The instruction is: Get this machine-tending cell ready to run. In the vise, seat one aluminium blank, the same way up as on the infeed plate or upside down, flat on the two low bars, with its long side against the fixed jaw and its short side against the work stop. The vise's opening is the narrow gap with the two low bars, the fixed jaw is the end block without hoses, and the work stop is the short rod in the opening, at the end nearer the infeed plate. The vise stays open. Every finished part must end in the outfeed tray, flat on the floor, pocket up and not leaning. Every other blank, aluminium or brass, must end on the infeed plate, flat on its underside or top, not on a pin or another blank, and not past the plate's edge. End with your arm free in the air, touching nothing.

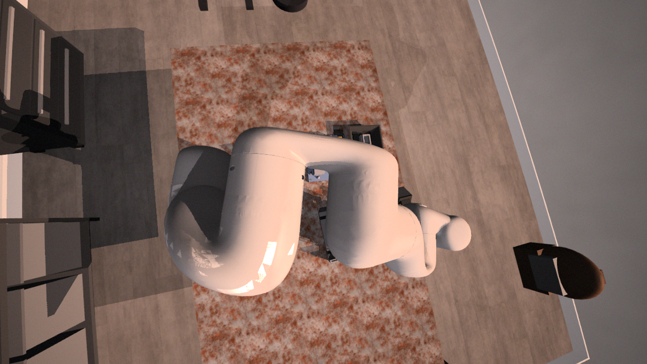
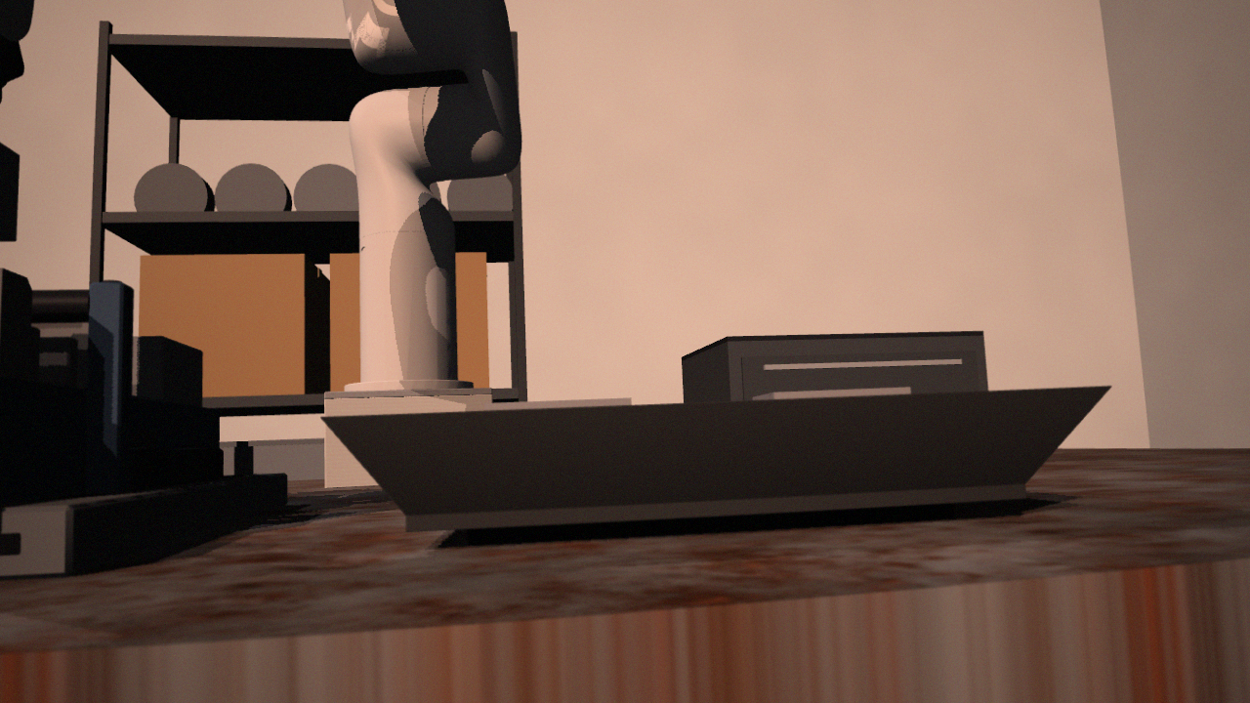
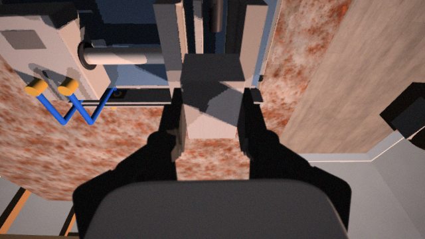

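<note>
In the wrist view my gripper (image 3: pixel 211 101) is shut on a grey aluminium blank (image 3: pixel 210 96), with one dark finger on each long side. The blank hangs over the near end of the vise (image 3: pixel 212 40), in line with its narrow opening between two pale jaws. A short dark rod (image 3: pixel 216 14) stands in the opening farther in. The block with blue hoses and orange fittings (image 3: pixel 50 60) lies to the left. How high the blank is above the low bars I cannot tell. In the overhead view my arm (image 1: pixel 289 203) hides the gripper and the vise.
The outfeed tray (image 2: pixel 716 454) fills the front of the low side view, with the dark vise (image 2: pixel 87 419) at its left. In the overhead view the tray (image 1: pixel 359 133) peeks out past my arm. A shelf rack (image 2: pixel 262 218) stands behind my base. The table edge is close on the right (image 3: pixel 279 109).
</note>
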`<state>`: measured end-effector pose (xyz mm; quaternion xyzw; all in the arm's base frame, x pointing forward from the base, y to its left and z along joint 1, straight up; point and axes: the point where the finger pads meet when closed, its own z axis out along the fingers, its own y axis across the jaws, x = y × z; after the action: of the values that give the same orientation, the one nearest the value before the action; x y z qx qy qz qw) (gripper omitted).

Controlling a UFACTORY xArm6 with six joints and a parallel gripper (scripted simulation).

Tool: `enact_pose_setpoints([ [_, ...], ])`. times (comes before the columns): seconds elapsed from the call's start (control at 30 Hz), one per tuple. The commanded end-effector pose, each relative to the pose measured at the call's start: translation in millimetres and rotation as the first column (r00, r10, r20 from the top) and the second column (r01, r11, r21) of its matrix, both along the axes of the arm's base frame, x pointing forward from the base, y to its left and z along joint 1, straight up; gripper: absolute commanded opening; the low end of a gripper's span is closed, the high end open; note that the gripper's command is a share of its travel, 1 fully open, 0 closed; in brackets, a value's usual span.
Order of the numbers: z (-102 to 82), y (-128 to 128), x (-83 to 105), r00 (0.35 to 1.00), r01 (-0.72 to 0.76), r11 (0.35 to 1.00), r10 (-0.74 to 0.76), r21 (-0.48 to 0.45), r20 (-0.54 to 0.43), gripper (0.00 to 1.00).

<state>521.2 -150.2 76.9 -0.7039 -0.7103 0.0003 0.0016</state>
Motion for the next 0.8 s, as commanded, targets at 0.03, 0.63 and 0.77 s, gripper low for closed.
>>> enact_pose_setpoints([
  [0.03, -0.5, 0, 1.7, 1.000, 0.000, 1.000, 0.000, -0.002, 0.005, 0.00],
  [0.63, -11.7, 0, 1.7, 1.000, 0.000, 1.000, 0.000, -0.002, 0.005, 0.00],
  [0.77, -13.7, 0, 1.7, 1.000, 0.000, 1.000, 0.000, -0.002, 0.005, 0.00],
])
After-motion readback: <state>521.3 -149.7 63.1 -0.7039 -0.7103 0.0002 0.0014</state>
